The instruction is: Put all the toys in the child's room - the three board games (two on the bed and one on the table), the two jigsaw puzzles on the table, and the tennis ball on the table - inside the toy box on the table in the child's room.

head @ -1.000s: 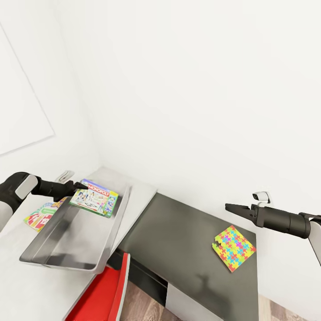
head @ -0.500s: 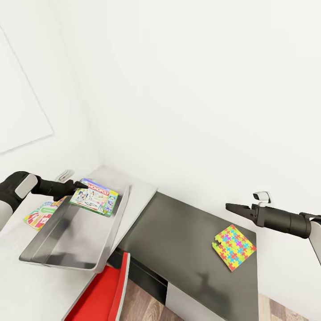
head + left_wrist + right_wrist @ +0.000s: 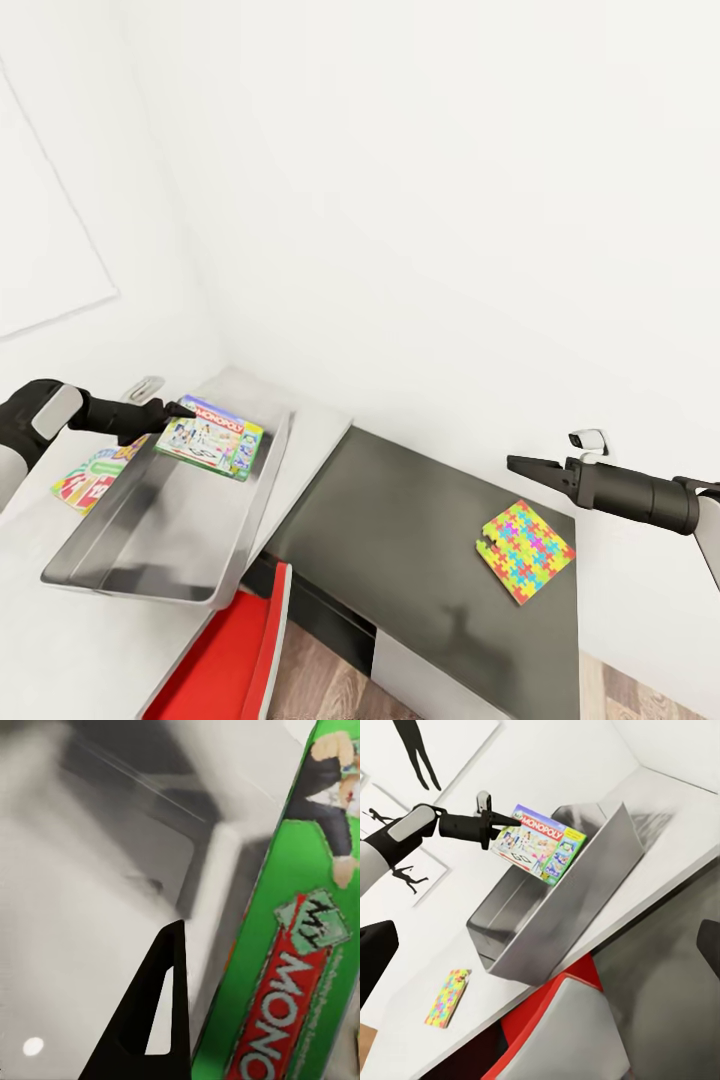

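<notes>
My left gripper (image 3: 180,408) is shut on the edge of a green Monopoly board game (image 3: 210,437), held tilted over the far end of the light grey toy box (image 3: 150,520). The same game (image 3: 540,840) and the toy box (image 3: 562,900) show in the right wrist view, and the game (image 3: 300,945) fills one side of the left wrist view. The box stands on the pale table (image 3: 320,430). One jigsaw puzzle (image 3: 525,550) lies on a dark grey surface below my right gripper (image 3: 520,463), which is open and holds nothing. Another jigsaw puzzle (image 3: 448,997) lies on the table near the box's end.
A flat colourful game box (image 3: 90,478) lies on the table left of the toy box. A red chair (image 3: 230,660) stands against the table's front. White walls close in behind and to the left. The dark grey surface (image 3: 400,530) stretches between table and right arm.
The left gripper and the board game sit marginally higher in the picture. The right arm and the puzzle have not visibly moved.
</notes>
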